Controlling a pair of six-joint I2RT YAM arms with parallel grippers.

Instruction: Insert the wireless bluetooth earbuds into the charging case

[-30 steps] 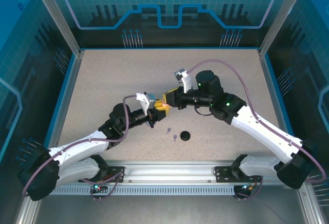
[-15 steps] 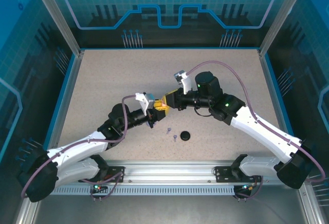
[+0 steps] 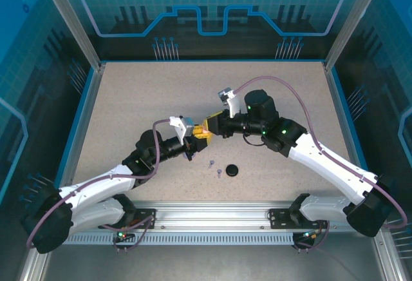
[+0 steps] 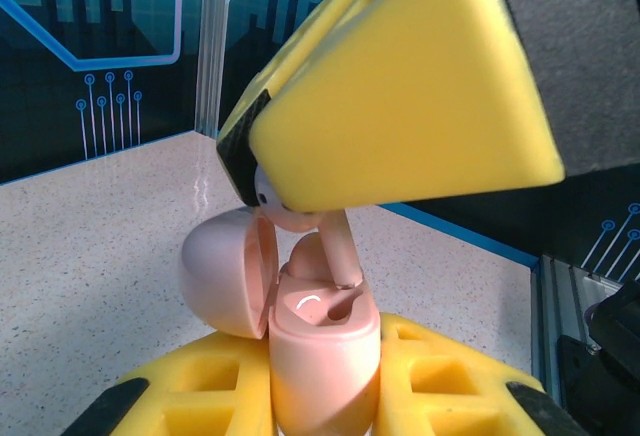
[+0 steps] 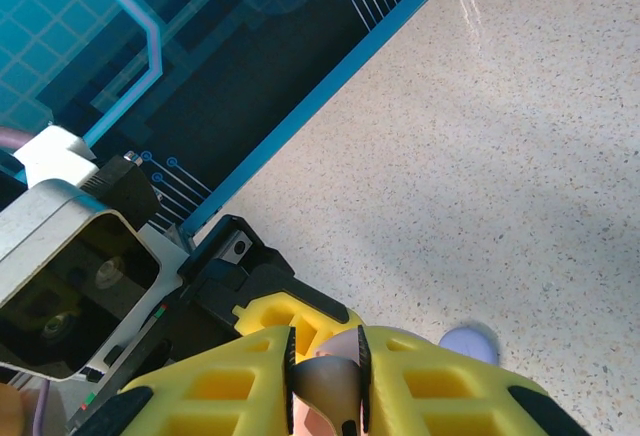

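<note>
My left hand (image 4: 320,391) is pressed shut on the pink charging case (image 4: 322,351), holding it upright with its lid (image 4: 228,274) swung open to the left. My right hand (image 5: 325,381) comes in from the side, slightly higher, pinching a pink earbud (image 4: 338,246) whose stem reaches into the case's mouth. Both forearms angle inward from my bases, so the hands meet tip to tip above the worktop (image 3: 129,107). Just on the near side of the hands, two lilac earbuds (image 3: 210,163) lie close together, with a black round case (image 3: 232,170) beside them to the right. Beyond the hands, open speckled worktop runs to the blue rim (image 3: 212,61) at the far wall. The side walls stand close to both elbows.
</note>
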